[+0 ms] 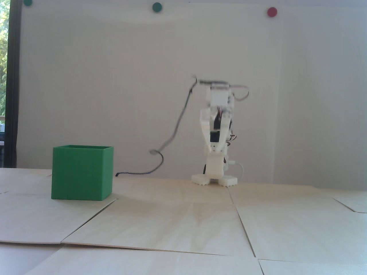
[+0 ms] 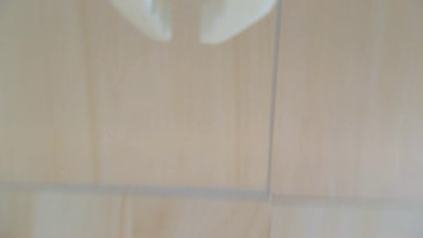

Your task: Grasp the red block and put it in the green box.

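Note:
The green box (image 1: 82,173) stands on the wooden table at the left in the fixed view, open side up; its inside is hidden from this low angle. The red block shows in neither view. The white arm stands at the back middle, folded, with its gripper (image 1: 215,149) pointing down in front of its base, well right of the box. In the wrist view the two white fingertips (image 2: 160,32) of the gripper (image 2: 185,40) enter from the top edge. A gap of bare wood shows between them, with nothing held.
Pale wooden boards (image 1: 183,223) with thin seams (image 2: 272,103) cover the table. A grey cable (image 1: 177,126) hangs from the arm down to the table behind the box. Green and red round dots (image 1: 271,11) sit high on the white wall.

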You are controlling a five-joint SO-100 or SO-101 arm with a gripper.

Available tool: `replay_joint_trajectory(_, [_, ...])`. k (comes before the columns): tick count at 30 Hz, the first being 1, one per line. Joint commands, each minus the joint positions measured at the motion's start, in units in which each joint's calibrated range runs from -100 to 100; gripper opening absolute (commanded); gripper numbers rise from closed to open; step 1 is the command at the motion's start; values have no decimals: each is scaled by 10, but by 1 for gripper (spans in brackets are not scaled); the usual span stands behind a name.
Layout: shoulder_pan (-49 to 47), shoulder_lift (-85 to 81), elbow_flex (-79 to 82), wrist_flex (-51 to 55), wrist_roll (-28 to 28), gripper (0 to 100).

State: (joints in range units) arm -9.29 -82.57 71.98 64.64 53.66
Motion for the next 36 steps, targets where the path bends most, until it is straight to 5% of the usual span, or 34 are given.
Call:
replay_joint_trajectory(1, [-10,-99,92,13,2,2])
replay_joint_trajectory(8, [-5,-160,242,15,3,2])
replay_joint_trajectory(13, [-14,-160,258,138,0,2])
replay_joint_trajectory(36, [-10,-160,258,127,-5,3])
